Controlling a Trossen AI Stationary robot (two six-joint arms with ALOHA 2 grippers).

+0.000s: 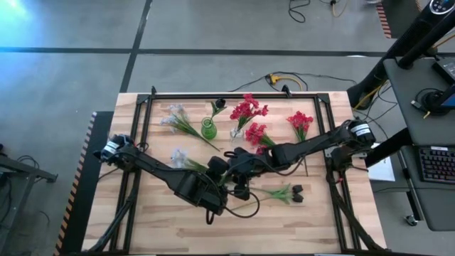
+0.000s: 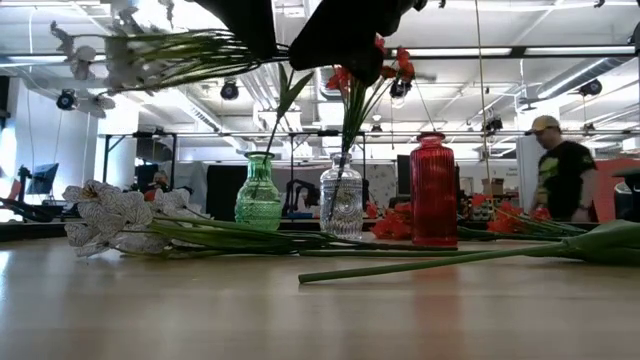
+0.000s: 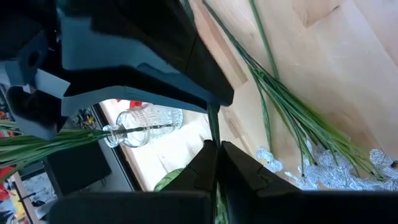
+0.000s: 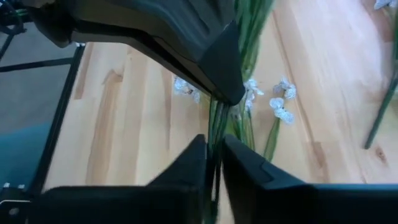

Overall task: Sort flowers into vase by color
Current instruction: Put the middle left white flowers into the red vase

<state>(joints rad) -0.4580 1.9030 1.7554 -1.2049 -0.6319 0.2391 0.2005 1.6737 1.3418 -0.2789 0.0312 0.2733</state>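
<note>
Left gripper (image 3: 216,158): we held it shut on a white spray (image 1: 179,158) above the bench (image 1: 163,227).
Right gripper (image 4: 212,155): we clamped the same stems.
Handover: we judged both should stay steady before one lets go.

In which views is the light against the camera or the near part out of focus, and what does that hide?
Low view: bright ceiling lights behind turn the arms at the top into black silhouettes, while the green glass vase, clear glass vase and red glass vase stay readable. Left wrist view: the near dark fingers are soft. Right wrist view: the green stems blur between the fingers.
</note>
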